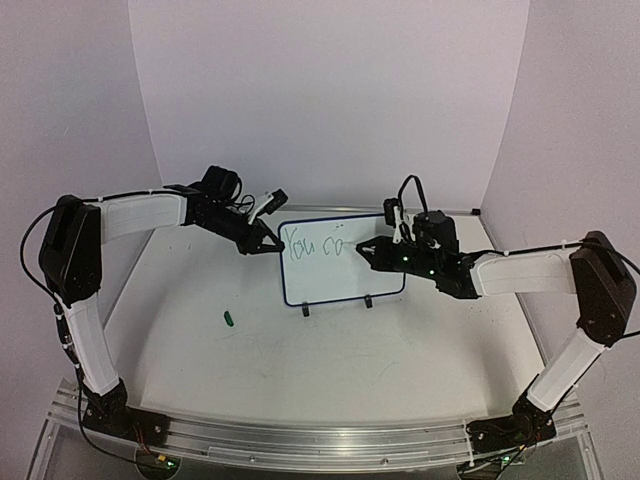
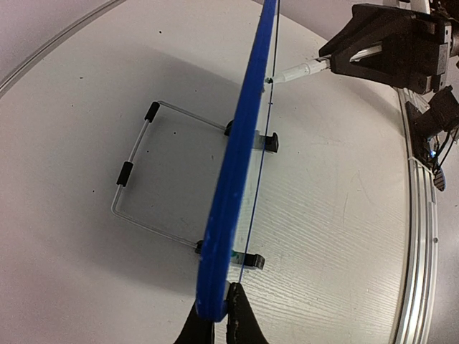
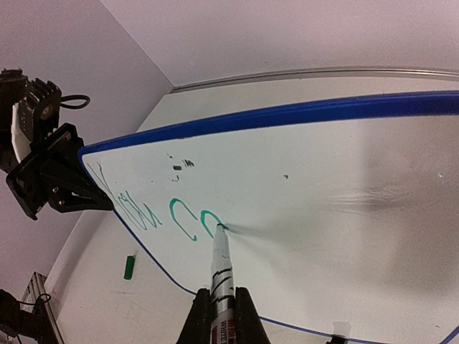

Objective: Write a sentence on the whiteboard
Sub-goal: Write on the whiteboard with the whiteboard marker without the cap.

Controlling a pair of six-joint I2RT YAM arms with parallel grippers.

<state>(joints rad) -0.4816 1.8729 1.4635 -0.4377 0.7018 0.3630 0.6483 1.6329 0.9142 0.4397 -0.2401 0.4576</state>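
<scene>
Marker (image 3: 221, 264) tight in right tool (image 3: 219, 304)

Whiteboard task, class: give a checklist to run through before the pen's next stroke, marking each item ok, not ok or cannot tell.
1. Left gripper shut on the whiteboard edge: ok.
2. Right gripper shut on the marker: ok.
3. Marker tip touching the board: ok.
4. Blank space right of the unfinished sentence: ok.
5. Board upright on its clip feet: ok.
6. Ink remaining in marker: cannot tell.
</scene>
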